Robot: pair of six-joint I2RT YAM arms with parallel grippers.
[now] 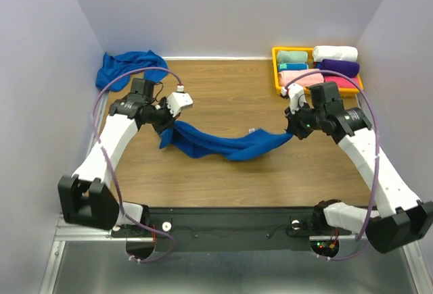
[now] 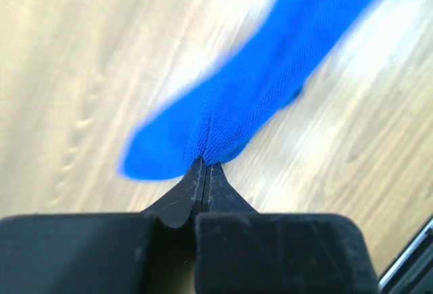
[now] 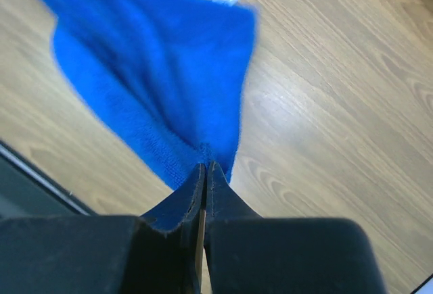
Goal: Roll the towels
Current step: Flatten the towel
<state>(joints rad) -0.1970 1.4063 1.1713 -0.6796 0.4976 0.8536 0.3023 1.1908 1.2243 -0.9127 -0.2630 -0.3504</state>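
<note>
Table [image 1: 230,91]: left hand [image 2: 203,169], right hand [image 3: 205,169] clamp stretched towel [image 1: 223,144]; overhead alone shows crumpled towel [image 1: 125,67].

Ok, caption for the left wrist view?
Left jaws shut on one end of the blue towel, wood table behind.

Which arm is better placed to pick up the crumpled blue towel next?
Left, probably. The crumpled towel lies just beyond the left arm; the right arm sits by the yellow tray. Both jaws grip the stretched towel.
</note>
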